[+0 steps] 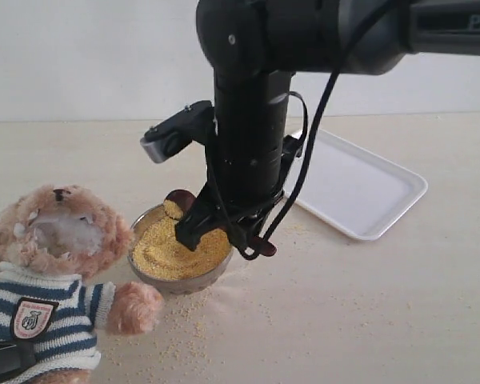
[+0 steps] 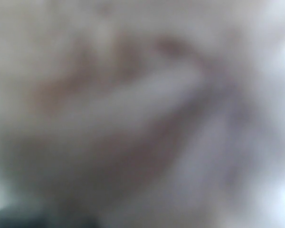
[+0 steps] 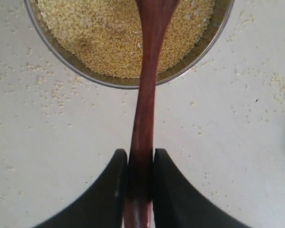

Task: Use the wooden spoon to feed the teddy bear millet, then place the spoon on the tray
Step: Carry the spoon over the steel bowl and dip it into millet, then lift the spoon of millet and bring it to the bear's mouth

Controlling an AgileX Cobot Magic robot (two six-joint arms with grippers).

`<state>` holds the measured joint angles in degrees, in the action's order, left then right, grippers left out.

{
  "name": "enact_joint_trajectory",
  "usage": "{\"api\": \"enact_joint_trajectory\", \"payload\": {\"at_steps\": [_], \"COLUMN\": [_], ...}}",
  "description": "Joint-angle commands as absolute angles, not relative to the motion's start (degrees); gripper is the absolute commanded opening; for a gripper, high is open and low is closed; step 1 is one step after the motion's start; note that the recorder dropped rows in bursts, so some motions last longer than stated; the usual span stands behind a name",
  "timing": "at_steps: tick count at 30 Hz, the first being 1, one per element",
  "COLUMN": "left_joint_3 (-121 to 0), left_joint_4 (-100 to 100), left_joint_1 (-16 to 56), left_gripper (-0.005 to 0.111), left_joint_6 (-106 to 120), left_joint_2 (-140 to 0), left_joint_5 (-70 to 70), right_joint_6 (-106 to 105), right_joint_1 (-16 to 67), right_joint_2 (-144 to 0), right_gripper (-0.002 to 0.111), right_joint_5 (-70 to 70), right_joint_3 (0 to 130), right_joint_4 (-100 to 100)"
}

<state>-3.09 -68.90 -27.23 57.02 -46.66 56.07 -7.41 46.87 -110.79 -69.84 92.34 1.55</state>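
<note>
Left of the metal bowl (image 1: 173,282) sits the teddy bear (image 1: 60,240), one paw just beside it. The left gripper's view is only blurred fur, so its grip cannot be told. Over the bowl's millet (image 1: 170,254), the right gripper (image 3: 140,159) clamps the wooden spoon (image 3: 143,123) by its handle. Right of the bowl lies the white tray (image 1: 360,184).

Light-brown teddy bear (image 1: 64,232), navy-and-white striped shirt (image 1: 60,324); yellow millet (image 1: 166,253); dark reddish-brown wooden spoon (image 3: 145,121); white tray (image 1: 368,188).

Your right arm (image 1: 252,120) is glossy black with a thick cylindrical wrist. A black cable (image 1: 318,128) loops down beside it, a grey-faced camera (image 1: 170,138) juts out, and its claw (image 3: 140,156) has two curved black fingers (image 3: 104,199).
</note>
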Motion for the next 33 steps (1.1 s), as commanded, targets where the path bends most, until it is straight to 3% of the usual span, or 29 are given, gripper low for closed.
{"api": "enact_joint_trajectory", "payload": {"at_steps": [1,19,33], "left_joint_3": [-3.0,-3.0,-3.0], "left_joint_4": [-70.0,-70.0,-70.0], "left_joint_1": [-27.4,-27.4,-27.4], "left_gripper": [0.005,0.005,0.005], "left_joint_6": [57.4,57.4,57.4], "left_joint_2": [-46.2,-46.2,-46.2], "left_joint_5": [56.7,56.7,56.7], "right_joint_6": [-11.3,-13.6,-23.0], "right_joint_1": [44.2,40.3,35.1], "right_joint_2": [-108.3,-103.8,-94.9], "right_gripper": [0.001,0.001,0.001], "right_joint_5": [-70.0,-70.0,-66.6], "right_joint_3": [92.7,92.2,71.1], "right_joint_4": [9.9,19.3,26.3]}}
